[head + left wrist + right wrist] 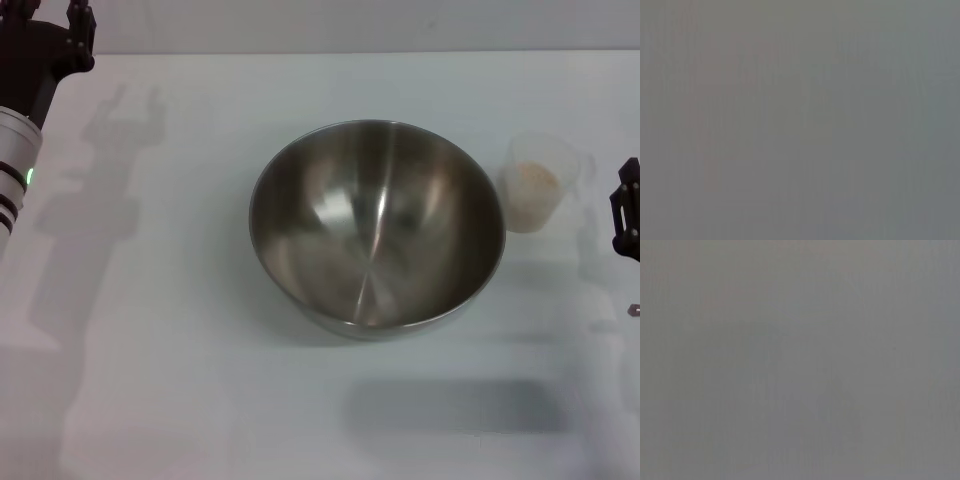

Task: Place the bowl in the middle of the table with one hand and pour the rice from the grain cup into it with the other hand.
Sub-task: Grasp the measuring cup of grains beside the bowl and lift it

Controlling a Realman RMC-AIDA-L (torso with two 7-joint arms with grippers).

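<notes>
Bowl (376,228) sits upright on the white desk (180,400), about the middle of your head view and a little to the right of centre. Its brushed steel inside shows reflections only; you will see no grains in it.

Near edge of the desk: bare white surface, with a soft grey shadow patch lying just in front of the bowl.

Middle band, right: the grain cup (540,183) stands upright just beside the bowl's right rim, slightly farther back than the bowl's centre. Whether cup and bowl touch, you cannot tell from this angle. The rice (535,177) shows as a pale beige pile inside the clear cup.

Right edge: the right claw (627,222) enters only as a dark sliver at the frame border, near the cup but apart from it and holding nothing you can see. How far it is open cannot be told.

Far left corner: the left claw (72,35) hangs above the desk, well apart from the bowl, with its silver forearm running down the left edge. Its fingertips are cut off by the frame, so how far it is open cannot be told either. Nothing is in its grasp that you can see.

Both wrist views give you a flat grey field with nothing readable.
</notes>
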